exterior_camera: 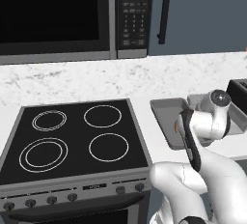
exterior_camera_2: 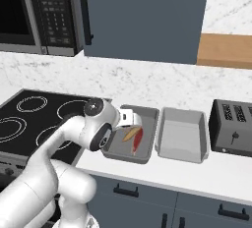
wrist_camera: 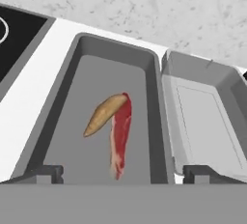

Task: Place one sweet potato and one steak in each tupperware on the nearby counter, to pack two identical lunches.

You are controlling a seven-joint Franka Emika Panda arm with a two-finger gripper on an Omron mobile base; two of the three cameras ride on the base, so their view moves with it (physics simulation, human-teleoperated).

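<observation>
The darker grey tupperware [wrist_camera: 72,136] [exterior_camera_2: 125,157] sits on the white counter [exterior_camera_2: 162,173] just right of the stove. Inside it an orange sweet potato [wrist_camera: 103,114] [exterior_camera_2: 129,133] lies against a red steak [wrist_camera: 120,133] [exterior_camera_2: 137,142]. The lighter grey tupperware [wrist_camera: 198,117] [exterior_camera_2: 182,133] stands beside it on the right, with nothing in it. My gripper [wrist_camera: 123,172] hovers open over the near end of the darker tray, its fingertips [wrist_camera: 46,172] wide apart and holding nothing. In the left base view my arm covers only the right part of the darker tupperware [exterior_camera: 164,109].
A black stove top [exterior_camera_2: 34,119] [exterior_camera: 77,138] lies left of the trays. A dark toaster [exterior_camera_2: 231,126] [exterior_camera: 239,90] stands to their right. A microwave [exterior_camera: 62,15] and a blue-grey cabinet [exterior_camera_2: 142,15] hang above, and a wooden shelf [exterior_camera_2: 226,50] is at the far right.
</observation>
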